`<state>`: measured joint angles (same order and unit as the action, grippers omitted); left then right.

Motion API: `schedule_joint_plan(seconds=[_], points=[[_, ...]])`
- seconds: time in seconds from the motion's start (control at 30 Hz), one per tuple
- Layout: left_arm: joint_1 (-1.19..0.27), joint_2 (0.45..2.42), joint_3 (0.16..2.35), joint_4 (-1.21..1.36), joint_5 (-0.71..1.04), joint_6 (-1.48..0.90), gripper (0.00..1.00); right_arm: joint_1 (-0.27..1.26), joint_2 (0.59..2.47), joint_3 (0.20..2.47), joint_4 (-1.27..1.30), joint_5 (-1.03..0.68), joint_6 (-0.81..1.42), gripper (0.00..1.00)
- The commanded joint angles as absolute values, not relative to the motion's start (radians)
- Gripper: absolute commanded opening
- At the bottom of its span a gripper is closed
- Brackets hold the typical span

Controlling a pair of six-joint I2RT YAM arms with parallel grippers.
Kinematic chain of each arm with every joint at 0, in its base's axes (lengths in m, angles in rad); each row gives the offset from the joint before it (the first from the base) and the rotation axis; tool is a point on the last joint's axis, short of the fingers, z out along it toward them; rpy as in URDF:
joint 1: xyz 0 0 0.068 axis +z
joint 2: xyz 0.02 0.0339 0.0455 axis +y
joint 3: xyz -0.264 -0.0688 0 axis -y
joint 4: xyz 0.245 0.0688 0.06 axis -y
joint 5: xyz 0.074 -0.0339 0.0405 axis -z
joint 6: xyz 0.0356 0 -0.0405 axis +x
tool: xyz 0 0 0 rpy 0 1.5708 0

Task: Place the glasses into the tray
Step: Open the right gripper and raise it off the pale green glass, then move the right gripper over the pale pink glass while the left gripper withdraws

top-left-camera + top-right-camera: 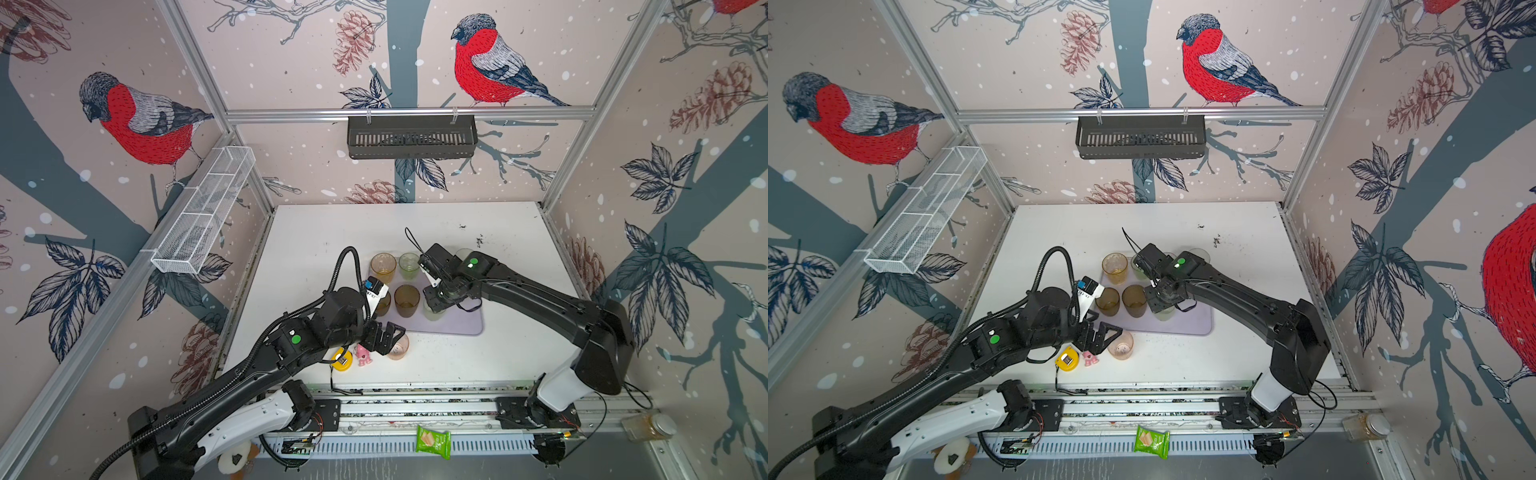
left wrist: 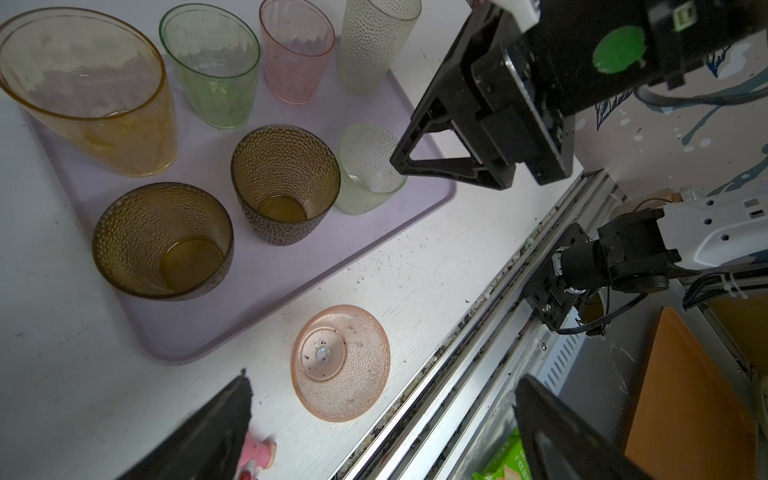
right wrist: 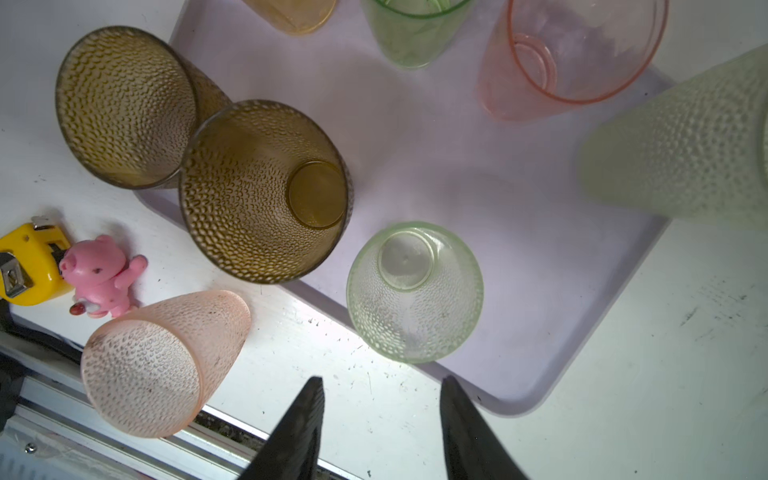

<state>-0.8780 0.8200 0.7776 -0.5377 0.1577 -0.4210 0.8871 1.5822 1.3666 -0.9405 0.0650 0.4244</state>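
On the tray, all mouth-up:
- far edge row: amber glass, smooth green glass, smooth pink glass, frosted whitish glass
- near edge row (side toward the arm bases): brown glass, second brown glass, pale green dimpled glass

That's seven in. The eighth, the pink dimpled glass, is off the tray. It stands on the desk just outside the tray's near edge, close to it but not touching.

Right tool hangs over the tray's near edge, right by the pale green dimpled glass. Its fingers are apart with bare desk in the gap, gripping nothing.

Left tool sits off the tray's near edge, next to the pink dimpled glass. Its jaws are spread wide and empty. Neither finger touches that glass.

Pink toy figure and yellow tape measure lie together on the desk, further out from the tray's near edge.
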Motion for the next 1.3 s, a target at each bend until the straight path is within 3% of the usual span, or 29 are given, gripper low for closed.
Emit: schedule_joint_plan(seconds=[0.0, 0.13, 0.57, 1.27], points=[[-0.879, 0.789, 0.766, -0.538, 0.163, -0.452, 0.98, 0.911, 1.547, 1.348, -0.940, 0.067, 0.479, 0.54], [-0.879, 0.752, 0.756, -0.557, 0.154, -0.469, 0.98, 0.959, 1.493, 1.309, -0.932, 0.061, 0.534, 0.60], [-0.879, 0.626, 0.695, -0.587, 0.157, -0.543, 0.98, 1.119, 1.365, 1.164, -0.833, 0.063, 0.702, 0.61], [-0.878, 0.506, 0.679, -0.683, 0.196, -0.630, 0.98, 1.193, 1.528, 1.178, -0.735, 0.038, 0.741, 0.55]])
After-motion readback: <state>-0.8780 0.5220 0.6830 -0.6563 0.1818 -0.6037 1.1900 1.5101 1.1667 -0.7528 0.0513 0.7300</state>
